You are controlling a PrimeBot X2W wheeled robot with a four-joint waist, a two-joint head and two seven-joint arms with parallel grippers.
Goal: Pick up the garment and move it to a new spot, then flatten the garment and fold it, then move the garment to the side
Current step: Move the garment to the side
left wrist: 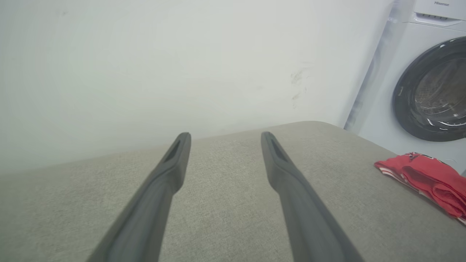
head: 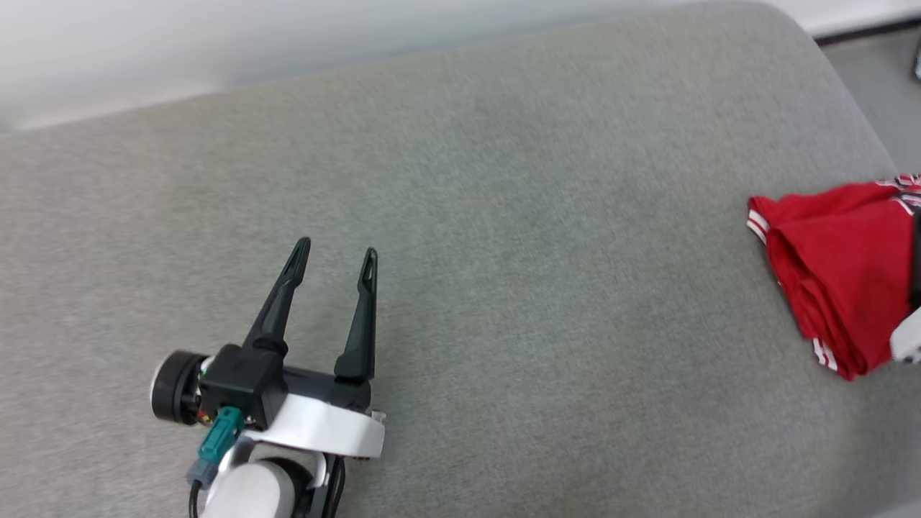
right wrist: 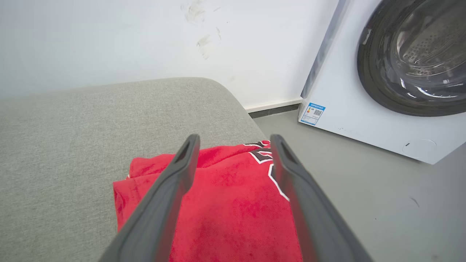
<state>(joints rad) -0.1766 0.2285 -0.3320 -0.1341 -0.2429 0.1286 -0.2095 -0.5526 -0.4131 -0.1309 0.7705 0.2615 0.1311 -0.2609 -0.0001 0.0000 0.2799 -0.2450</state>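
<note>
Garment [head: 835, 288] folded at cushion [head: 504, 216] edge (right hand [right wrist: 234, 142] spread above).

A home laundry corner is suggested: a washer [right wrist: 393, 72] is placed by a white wall [right wrist: 109, 36], beside a grey cushion [head: 460, 252]

Red garment [head: 835, 288] folded — rt edge of cushion [head: 504, 252].
</note>
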